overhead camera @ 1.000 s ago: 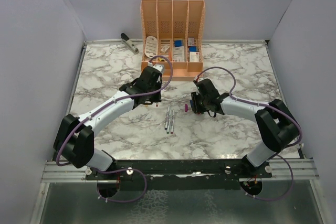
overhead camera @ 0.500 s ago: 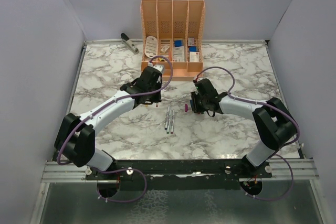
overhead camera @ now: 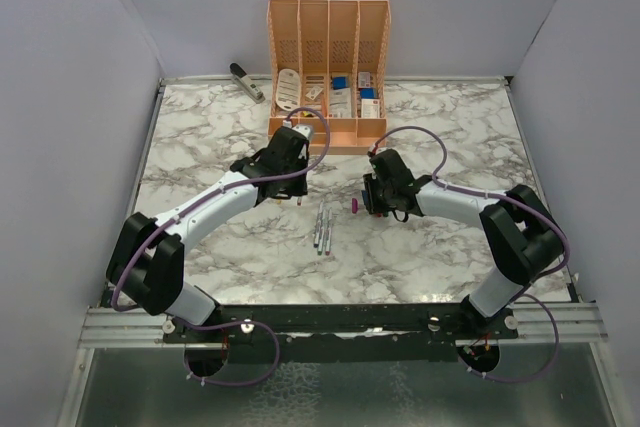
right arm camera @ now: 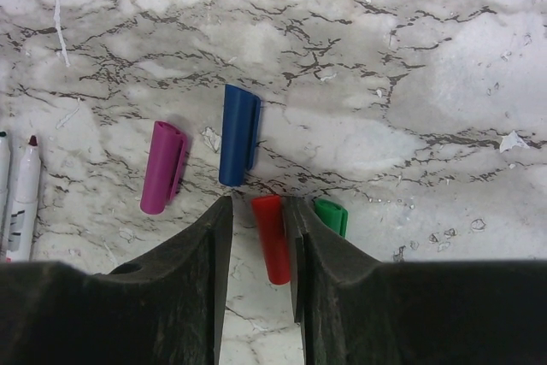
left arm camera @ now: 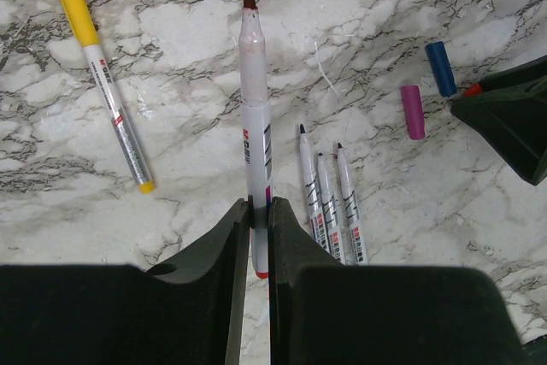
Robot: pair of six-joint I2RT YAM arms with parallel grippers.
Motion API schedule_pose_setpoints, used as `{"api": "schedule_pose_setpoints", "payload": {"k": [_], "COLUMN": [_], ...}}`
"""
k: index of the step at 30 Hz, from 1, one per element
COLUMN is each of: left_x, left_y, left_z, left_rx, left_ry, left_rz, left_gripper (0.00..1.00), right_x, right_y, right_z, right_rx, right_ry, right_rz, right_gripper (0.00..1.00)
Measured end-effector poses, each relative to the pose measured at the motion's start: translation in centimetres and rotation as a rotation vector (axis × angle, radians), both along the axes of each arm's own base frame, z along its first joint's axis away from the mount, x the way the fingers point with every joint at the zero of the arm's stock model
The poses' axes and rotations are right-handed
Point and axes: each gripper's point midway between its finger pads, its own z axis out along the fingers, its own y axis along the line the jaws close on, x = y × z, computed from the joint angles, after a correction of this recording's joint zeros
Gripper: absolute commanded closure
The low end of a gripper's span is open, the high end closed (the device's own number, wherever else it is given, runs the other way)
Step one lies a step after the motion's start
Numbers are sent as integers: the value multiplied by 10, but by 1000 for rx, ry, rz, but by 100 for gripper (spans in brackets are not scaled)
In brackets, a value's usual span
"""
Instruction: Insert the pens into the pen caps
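The table point(right arm camera: 410, 57) is white marble with grey-black veins. Between the black right fingers point(right arm camera: 184, 297) is a red cap point(right arm camera: 272, 245). Just outside them is a green cap point(right arm camera: 332, 216), and ahead of them a blue cap point(right arm camera: 238, 132) and a purple cap point(right arm camera: 162, 167). Between the black left fingers point(left arm camera: 214, 297), a whitish pen point(left arm camera: 255, 126) has a dark red tip.

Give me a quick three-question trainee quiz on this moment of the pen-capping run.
1. Which cap lies between the fingers of the right gripper? A) blue B) red C) purple
2. True or false: the left gripper holds nothing.
3. Fill in: ___ uncapped pens lie side by side just right of the left gripper.

Key:
1. B, the red cap.
2. False: its fingers are shut on a pen.
3. Three.
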Motion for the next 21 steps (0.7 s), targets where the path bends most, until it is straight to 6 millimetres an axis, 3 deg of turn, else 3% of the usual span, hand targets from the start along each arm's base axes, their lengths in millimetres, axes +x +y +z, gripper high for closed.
{"api": "schedule_pose_setpoints", "payload": {"k": [21], "left_x": [-3], "left_y": [3], "left_z": [-6], "left_rx": [7], "left_ry": [14], "left_rz": [1], "left_gripper": [100], "right_x": [-2], "right_y": [-7], "right_z": [-1], "right_rx": [-26], "right_ry": [-2], "right_rz": [-18], "right_gripper": [69]}}
